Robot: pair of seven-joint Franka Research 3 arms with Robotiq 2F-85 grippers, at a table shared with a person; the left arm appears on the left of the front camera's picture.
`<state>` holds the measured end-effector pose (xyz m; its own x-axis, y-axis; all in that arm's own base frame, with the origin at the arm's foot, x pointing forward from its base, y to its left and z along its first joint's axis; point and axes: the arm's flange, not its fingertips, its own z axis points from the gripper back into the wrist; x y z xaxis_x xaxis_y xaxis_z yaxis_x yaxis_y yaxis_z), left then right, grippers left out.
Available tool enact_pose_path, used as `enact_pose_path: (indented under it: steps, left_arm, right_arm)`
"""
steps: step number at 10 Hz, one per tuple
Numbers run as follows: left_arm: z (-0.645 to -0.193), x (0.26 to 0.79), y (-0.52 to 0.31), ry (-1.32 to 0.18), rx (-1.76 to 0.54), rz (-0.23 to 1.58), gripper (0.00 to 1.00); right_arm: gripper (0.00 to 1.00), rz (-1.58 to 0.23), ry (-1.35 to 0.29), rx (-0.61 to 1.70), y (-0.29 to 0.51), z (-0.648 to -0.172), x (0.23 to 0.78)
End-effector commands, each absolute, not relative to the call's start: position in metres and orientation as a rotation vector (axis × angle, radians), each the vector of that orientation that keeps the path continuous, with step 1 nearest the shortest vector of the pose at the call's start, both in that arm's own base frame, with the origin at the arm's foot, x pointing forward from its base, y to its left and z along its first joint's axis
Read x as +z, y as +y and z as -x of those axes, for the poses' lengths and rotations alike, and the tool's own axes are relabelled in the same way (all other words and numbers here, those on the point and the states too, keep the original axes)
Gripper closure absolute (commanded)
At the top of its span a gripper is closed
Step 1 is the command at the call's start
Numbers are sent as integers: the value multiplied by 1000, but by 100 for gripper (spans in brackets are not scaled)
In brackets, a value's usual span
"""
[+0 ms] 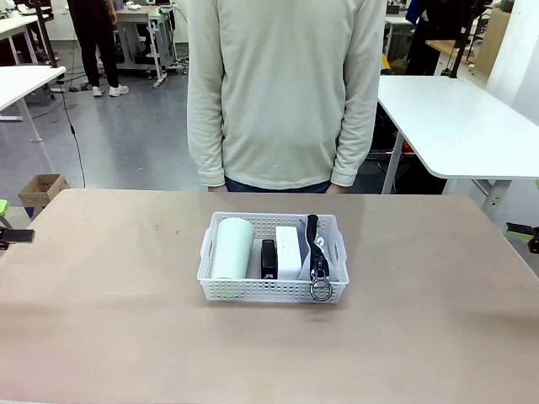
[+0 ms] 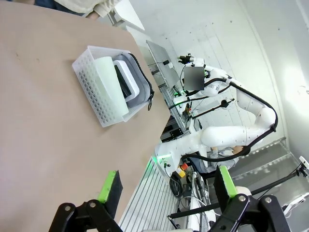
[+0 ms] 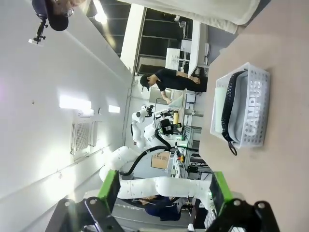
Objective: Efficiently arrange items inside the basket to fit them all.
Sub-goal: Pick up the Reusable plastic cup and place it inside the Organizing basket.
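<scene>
The white perforated basket [image 1: 271, 290] sits mid-table in the front view. Inside it, from left to right, lie the pale green cup [image 1: 232, 247] on its side, the black stapler [image 1: 269, 258], the white boxy device [image 1: 288, 251] and the grey pouch [image 1: 330, 263] standing on edge, its ring [image 1: 321, 290] at the near wall. My left gripper [image 2: 168, 186] is open and empty, far from the basket [image 2: 91, 89], cup [image 2: 112, 82] and device [image 2: 131, 79]. My right gripper [image 3: 164, 189] is also open and empty, well away from the basket [image 3: 263, 79] and the "CAMPUS" pouch [image 3: 241, 113].
A person [image 1: 286, 93] stands at the far edge of the brown table [image 1: 126, 320], arms hanging down. White tables stand behind at right [image 1: 455, 118] and left [image 1: 21, 80]. A cardboard box [image 1: 42, 189] is on the floor.
</scene>
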<state>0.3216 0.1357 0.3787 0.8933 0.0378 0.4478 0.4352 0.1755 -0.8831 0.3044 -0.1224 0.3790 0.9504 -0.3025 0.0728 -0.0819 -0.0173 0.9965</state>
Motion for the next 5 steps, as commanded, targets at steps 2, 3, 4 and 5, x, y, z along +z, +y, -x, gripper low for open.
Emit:
enact_pose_path:
  steps: [2,3,4,5]
  left_arm:
    - [-318,379,136,-409,-307,1368,0]
    - [-318,379,136,-409,-307,1368,0]
    - [-318,379,136,-409,-307,1368,0]
    - [-318,379,136,-409,-307,1368,0]
  right_arm:
    - [0,-1590,-272,-193,-123,-300,382]
    - [0,-1590,-272,-193,-123,-300,382]
    - [0,-1590,-272,-193,-123,-300,382]
    - [0,-1590,-272,-193,-123,-300,382]
